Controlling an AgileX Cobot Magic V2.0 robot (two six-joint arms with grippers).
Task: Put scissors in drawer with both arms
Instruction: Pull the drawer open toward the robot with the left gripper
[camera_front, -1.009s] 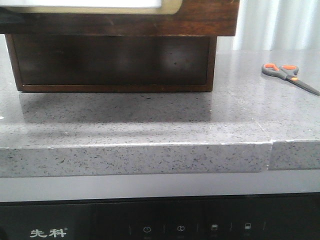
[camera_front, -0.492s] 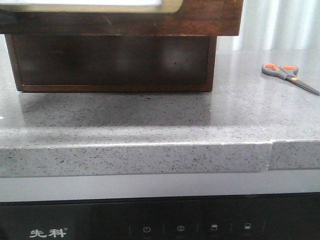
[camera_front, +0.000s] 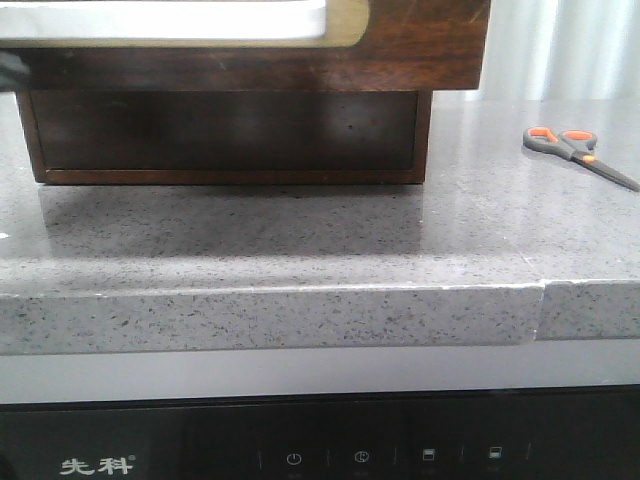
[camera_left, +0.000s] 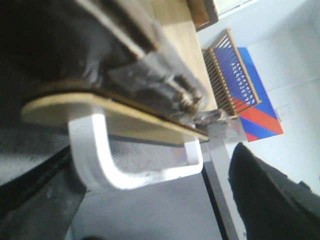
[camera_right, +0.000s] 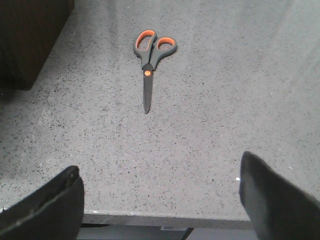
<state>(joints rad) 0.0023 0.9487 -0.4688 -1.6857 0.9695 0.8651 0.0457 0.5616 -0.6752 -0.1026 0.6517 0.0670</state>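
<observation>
The scissors (camera_front: 575, 150) lie flat on the grey counter at the far right, grey handles with orange loops, blades pointing right. In the right wrist view the scissors (camera_right: 149, 60) lie ahead of my right gripper (camera_right: 160, 200), which is open, empty and well short of them. The drawer (camera_front: 420, 40) juts out from the top of the dark cabinet, its notch and pale inside showing. My left gripper (camera_left: 150, 210) is blurred; its dark fingers (camera_left: 272, 200) stand wide apart below a pale wooden board (camera_left: 125, 115) carrying a white U-shaped bracket (camera_left: 100, 165). Only the dark tip of my left gripper shows in the front view, at the upper left edge.
The dark wooden cabinet frame (camera_front: 225, 130) stands on the counter (camera_front: 300, 240) at the back left. The counter's front edge (camera_front: 300, 315) runs across, with a seam at the right. A black appliance panel (camera_front: 300, 450) sits below.
The drawer front has slid out toward the camera, looming larger and lower in the front view. The scissors have not moved.
</observation>
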